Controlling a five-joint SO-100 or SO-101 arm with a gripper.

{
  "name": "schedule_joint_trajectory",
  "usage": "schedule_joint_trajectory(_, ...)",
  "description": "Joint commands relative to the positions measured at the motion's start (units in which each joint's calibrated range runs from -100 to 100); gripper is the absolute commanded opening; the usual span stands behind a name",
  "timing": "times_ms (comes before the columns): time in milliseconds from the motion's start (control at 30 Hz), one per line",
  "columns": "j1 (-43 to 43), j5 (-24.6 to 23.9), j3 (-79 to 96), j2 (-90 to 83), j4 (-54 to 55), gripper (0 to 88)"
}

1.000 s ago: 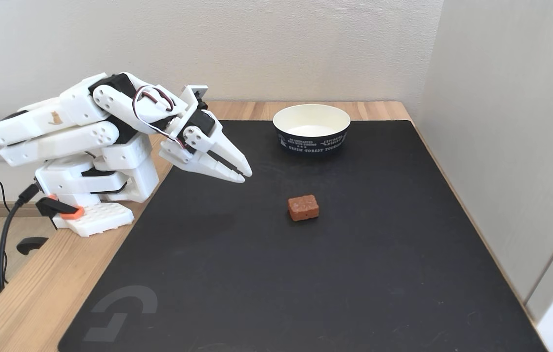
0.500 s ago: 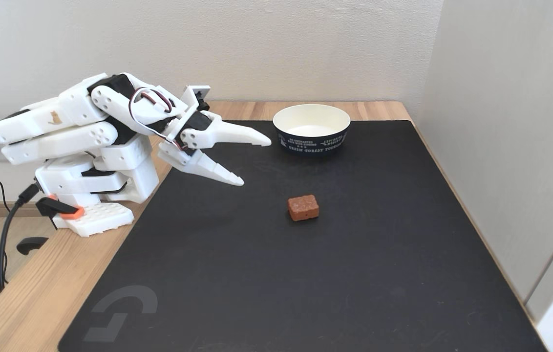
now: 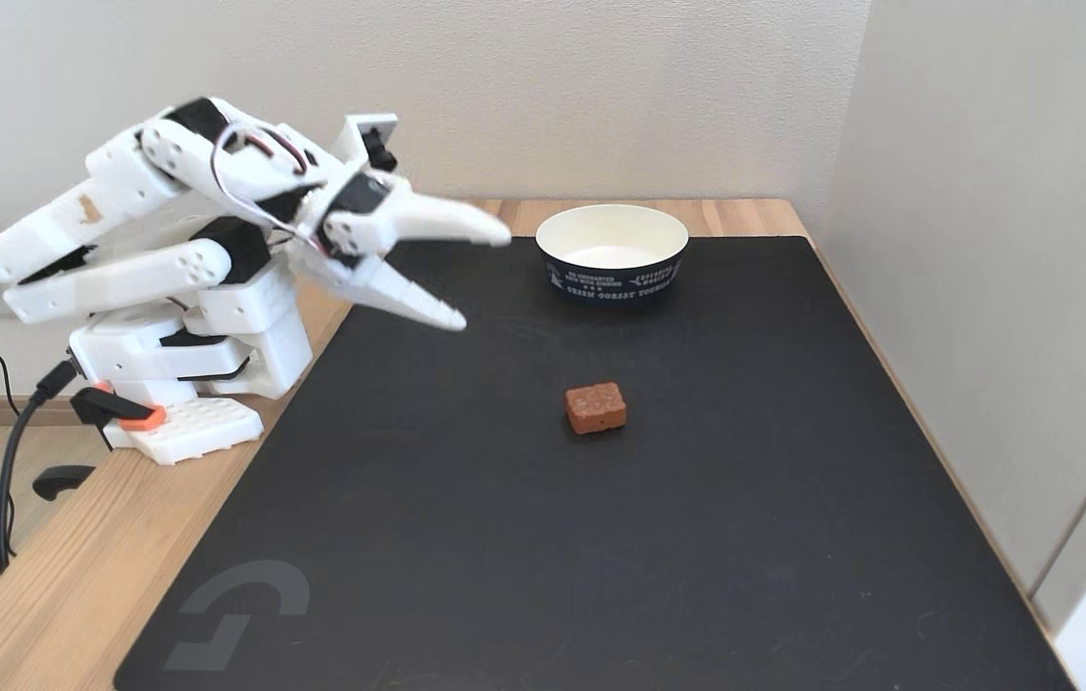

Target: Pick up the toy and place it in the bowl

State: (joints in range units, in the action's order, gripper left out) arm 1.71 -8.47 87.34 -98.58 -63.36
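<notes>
Fixed view footage is being read from left to right. At the left, the white arm is being carried above the wooden table, its base sitting just beside the left edge of the black mat. Its gripper is being held in the air over the upper-left part of the mat, with the fingers spread wide apart: the upper finger is pointing toward the bowl, the lower finger is angled down toward the mat. Nothing is being held or touched by either one.

Further right, near the middle of the mat, the toy is lying flat, well apart from the gripper and untouched. Beyond it, toward the back of the mat, the bowl is standing upright, and its white interior is seen to be empty.

Progress is judged to be at the very start: the fingers are being presented ready for a grasp, but the toy is not yet reached, let alone lifted. The whole of the reach, the closing on the toy, the lift, the carry toward the bowl and the release into it are judged to be left.
</notes>
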Motion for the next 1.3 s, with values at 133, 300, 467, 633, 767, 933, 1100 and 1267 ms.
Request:
schedule_joint_trajectory(133, 0.34, 5.44, -21.59, 25.93, 3.66, 40.1)
schedule_joint_trajectory(300, 0.34, 9.51, -34.21, 49.86, 7.22, 40.0)
schedule_joint_trajectory(467, 0.34, 12.9, -48.63, 70.36, 6.54, 39.9)
schedule_joint_trajectory(633, 0.68, 14.89, -62.51, 88.12, 3.58, 39.8)
schedule_joint_trajectory(767, 1.35, 15.25, -71.43, 100.04, 1.21, 39.8)
schedule_joint_trajectory(933, 0.93, 15.36, -77.02, 111.3, 0.53, 39.8)
schedule_joint_trajectory(1100, 0.93, 15.36, -81.53, 118.13, 0.53, 39.8)
schedule_joint_trajectory(1267, 0.93, 15.36, -83.42, 121.97, 0.53, 39.7)
